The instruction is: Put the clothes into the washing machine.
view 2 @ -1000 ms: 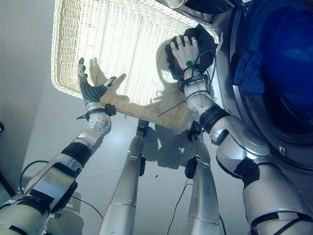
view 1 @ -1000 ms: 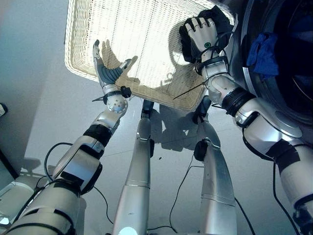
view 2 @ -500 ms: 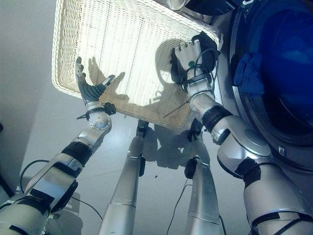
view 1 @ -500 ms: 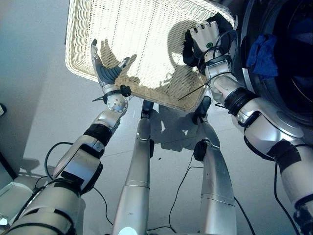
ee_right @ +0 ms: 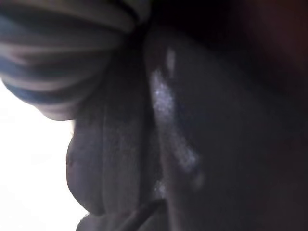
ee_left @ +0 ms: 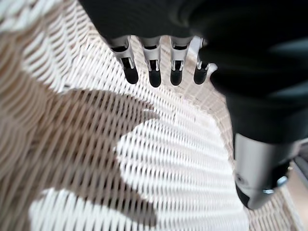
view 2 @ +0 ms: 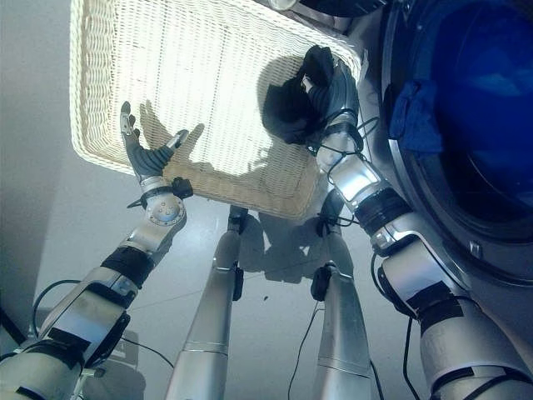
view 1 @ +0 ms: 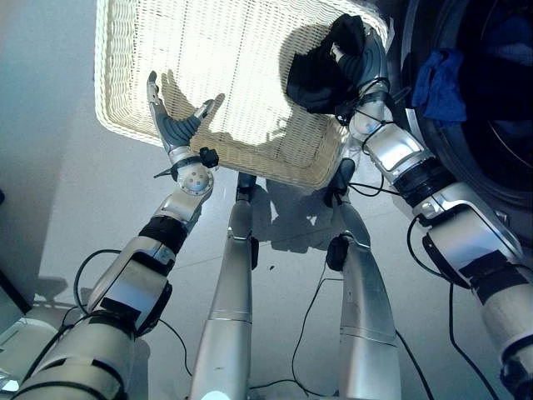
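A black garment (view 1: 319, 73) hangs bunched above the right end of the white wicker basket (view 1: 125, 125), lifted off its floor. My right hand (view 1: 368, 60) is shut on it, fingers curled into the cloth, which darkens the right wrist view (ee_right: 216, 120). To the right, the washing machine's round opening (view 1: 491, 108) has a blue cloth (view 1: 435, 79) draped at its left rim. My left hand (view 1: 171, 125) is open, fingers (ee_left: 154, 72) straight, over the basket's near left rim and holding nothing.
The basket stands on a pale grey floor (view 1: 50, 208), close against the washing machine's front. Its woven floor (ee_left: 168, 159) is bare under the left hand.
My right hand has closed on the black garment and raised it off the basket floor, turning toward the washing machine. The left hand has stayed put; the camera shifted a little.
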Motion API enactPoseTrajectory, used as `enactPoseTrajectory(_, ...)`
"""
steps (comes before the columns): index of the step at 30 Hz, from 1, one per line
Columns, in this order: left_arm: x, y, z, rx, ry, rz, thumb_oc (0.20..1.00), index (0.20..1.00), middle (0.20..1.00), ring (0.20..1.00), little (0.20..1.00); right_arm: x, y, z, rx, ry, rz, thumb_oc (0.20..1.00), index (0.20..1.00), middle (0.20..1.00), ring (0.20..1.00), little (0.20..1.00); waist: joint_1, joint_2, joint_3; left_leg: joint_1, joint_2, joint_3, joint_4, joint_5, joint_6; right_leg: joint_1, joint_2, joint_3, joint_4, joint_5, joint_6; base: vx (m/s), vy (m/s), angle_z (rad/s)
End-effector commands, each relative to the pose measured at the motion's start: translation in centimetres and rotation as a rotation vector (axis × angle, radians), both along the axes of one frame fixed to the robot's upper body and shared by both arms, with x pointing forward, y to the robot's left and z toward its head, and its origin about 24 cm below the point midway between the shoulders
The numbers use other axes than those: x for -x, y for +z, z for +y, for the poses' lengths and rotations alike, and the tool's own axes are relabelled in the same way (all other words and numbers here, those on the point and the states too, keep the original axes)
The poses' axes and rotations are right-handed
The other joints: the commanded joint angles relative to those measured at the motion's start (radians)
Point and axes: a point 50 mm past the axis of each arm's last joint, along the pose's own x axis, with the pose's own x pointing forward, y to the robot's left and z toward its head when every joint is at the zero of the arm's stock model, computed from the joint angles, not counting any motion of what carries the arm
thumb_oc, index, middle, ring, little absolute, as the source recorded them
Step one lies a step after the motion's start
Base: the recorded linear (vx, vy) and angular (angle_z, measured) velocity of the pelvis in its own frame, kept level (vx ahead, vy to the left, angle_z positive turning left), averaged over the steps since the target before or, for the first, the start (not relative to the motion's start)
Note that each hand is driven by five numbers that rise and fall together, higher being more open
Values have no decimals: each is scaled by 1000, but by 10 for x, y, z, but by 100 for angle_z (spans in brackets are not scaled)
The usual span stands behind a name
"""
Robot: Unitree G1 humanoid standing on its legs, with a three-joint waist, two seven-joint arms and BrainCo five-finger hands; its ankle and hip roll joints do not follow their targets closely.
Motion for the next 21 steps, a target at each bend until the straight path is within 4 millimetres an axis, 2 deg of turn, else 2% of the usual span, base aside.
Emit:
enactPoseTrajectory(1, 6, 6, 9, 84, 40, -72, 1000, 1000, 1000, 1000, 1000, 4, -16, -21, -180, 74, 11, 200, 200, 200, 200, 200, -44, 77, -11, -4, -106, 115, -37, 31, 118, 25, 96, -78, -2, 3, 98, -11, 40, -6)
enactPoseTrajectory(2, 8, 5, 13, 92, 53, -74, 1000, 1000, 1000, 1000, 1000, 11, -14, -26, -256, 130, -32, 200, 200, 200, 200, 200, -54, 72, -11, -2, -100, 119, -37, 28, 115, 24, 98, -74, 2, 0, 100, -12, 42, -6)
enactPoseTrajectory(13, 14, -4, 26, 108, 86, -72, 1000, 1000, 1000, 1000, 1000, 36, -5, -49, -539, 365, -196, 200, 200, 200, 200, 200, -81, 61, -11, 21, -84, 131, -41, 16, 111, 37, 102, -61, 14, -12, 106, -10, 17, -6)
enactPoseTrajectory(14, 15, -4, 30, 110, 90, -71, 1000, 1000, 1000, 1000, 1000, 39, -7, -55, -609, 418, -220, 200, 200, 200, 200, 200, -85, 59, -11, 25, -81, 133, -42, 16, 110, 41, 102, -60, 14, -13, 107, -8, 5, -8)
enactPoseTrajectory(21, 16, -5, 40, 118, 103, -75, 1000, 1000, 1000, 1000, 1000, 40, -17, -79, -915, 552, -287, 200, 200, 200, 200, 200, -93, 55, -11, 39, -73, 136, -52, 11, 107, 56, 102, -57, 7, -17, 111, -7, 0, -5)
